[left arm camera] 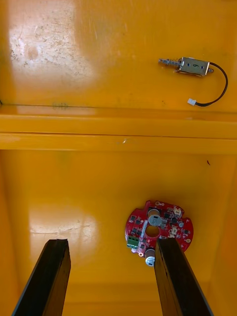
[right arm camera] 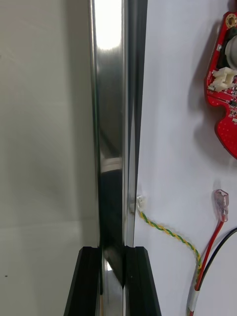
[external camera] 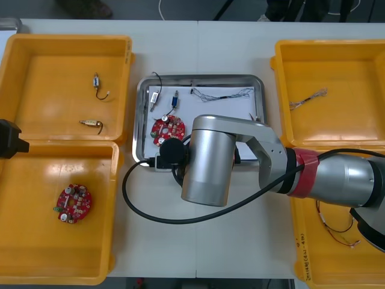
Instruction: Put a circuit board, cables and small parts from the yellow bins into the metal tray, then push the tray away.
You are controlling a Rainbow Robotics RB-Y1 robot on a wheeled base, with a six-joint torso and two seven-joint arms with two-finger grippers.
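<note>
From above, the right arm point(external camera: 207, 159) reaches to the middle of the near edge of the metal tray point(external camera: 198, 77), which sits between the yellow bins point(external camera: 48, 72) and holds a circuit board point(external camera: 167, 129), cables point(external camera: 222, 93) and small metal parts point(external camera: 155, 97); the left arm point(external camera: 9, 139) sits at the table's left edge. At the right wrist, the right gripper point(right arm camera: 114, 261) is clamped on the tray's shiny rim, one finger on each side. At the left wrist, the left gripper point(left arm camera: 111, 276) stands wide apart, holding nothing, above a second board point(left arm camera: 158, 229) in the near left bin.
</note>
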